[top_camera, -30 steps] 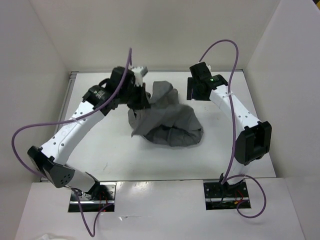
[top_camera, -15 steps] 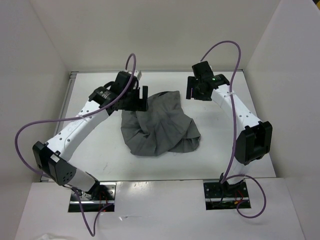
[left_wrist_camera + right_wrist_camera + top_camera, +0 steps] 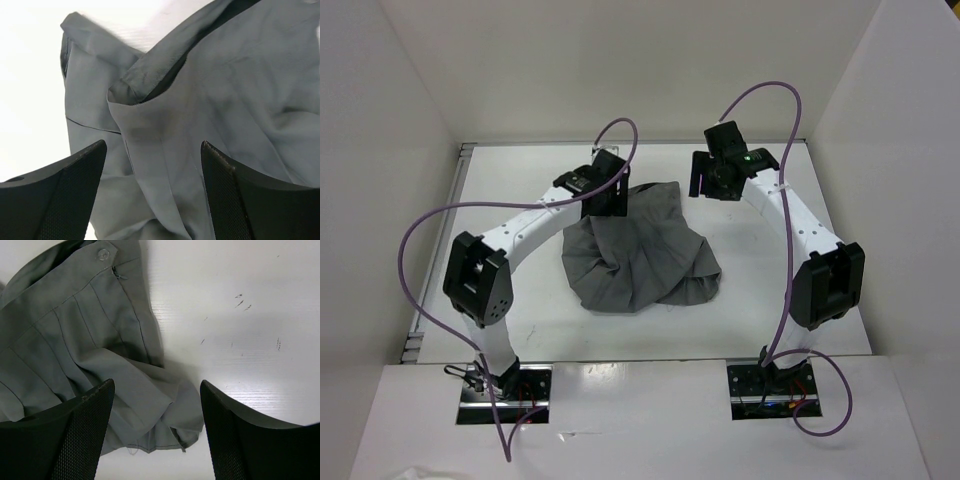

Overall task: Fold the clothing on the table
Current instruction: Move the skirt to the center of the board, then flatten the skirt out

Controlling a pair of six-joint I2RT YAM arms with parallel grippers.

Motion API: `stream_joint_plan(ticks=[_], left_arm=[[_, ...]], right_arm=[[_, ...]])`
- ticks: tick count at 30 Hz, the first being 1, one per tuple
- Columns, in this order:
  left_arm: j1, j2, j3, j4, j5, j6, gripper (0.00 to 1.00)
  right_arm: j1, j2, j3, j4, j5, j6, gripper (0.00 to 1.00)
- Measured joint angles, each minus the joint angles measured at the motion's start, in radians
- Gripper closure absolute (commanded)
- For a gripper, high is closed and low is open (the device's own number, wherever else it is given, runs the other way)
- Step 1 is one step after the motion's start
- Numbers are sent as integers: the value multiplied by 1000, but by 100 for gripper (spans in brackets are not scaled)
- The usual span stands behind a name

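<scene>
Currently: grey skirt crumpled on the table, both pairs of fingers empty.
The table (image 3: 620, 335) carries the skirt (image 3: 640, 250) in a heap at its centre, reaching toward the far edge. Left fingers (image 3: 60, 200) are spread wide above the cloth, gripping nothing; right fingers (image 3: 65, 440) are likewise wide apart over the skirt's edge.

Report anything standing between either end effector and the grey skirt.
Nothing visible does. The left end effector is open directly over the crumpled skirt, and its wrist view shows only fabric and bare table past its fingers. The right end effector is open over the skirt's buttoned edge and the bare table.
</scene>
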Motion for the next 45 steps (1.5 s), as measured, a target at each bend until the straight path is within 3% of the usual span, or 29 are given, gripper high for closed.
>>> stream_joint_plan(ticks=[6,9,10,11,18,25,26,28,29,30,32,33,36,45], left_arm=[[1,97,8,4,-19,-7,25],[3,143,8,23,19,-20,67],[3,153,8,34,37,-24,93],[3,163,8,46,58,-24,100],[3,162,126,73,317,42,100],[3,-125,146,69,543,86,100],[5,-177,126,68,553,85,98],[8,-277,61,53,564,79,84],[8,-320,12,44,563,76,56],[9,-343,-27,32,560,69,42],[14,-372,-141,-17,550,40,37],[18,-373,-184,-45,545,31,28],[33,-267,-328,-172,502,-15,28],[73,-236,-294,-247,381,-60,26]], right_arm=[[0,0,0,0,1,-1,26],[0,0,0,0,4,-5,26],[0,0,0,0,5,-7,26],[0,0,0,0,6,-7,26],[0,0,0,1,40,-9,28],[-4,0,0,13,56,-11,28],[-4,0,0,15,57,-11,28],[-4,0,0,21,58,-11,28],[-5,0,0,23,58,-10,28],[-5,0,0,23,58,-10,28],[-9,0,0,24,56,-10,28],[-11,1,0,26,53,-10,28],[-15,5,0,32,21,-15,32],[28,84,22,104,-244,-103,39]])
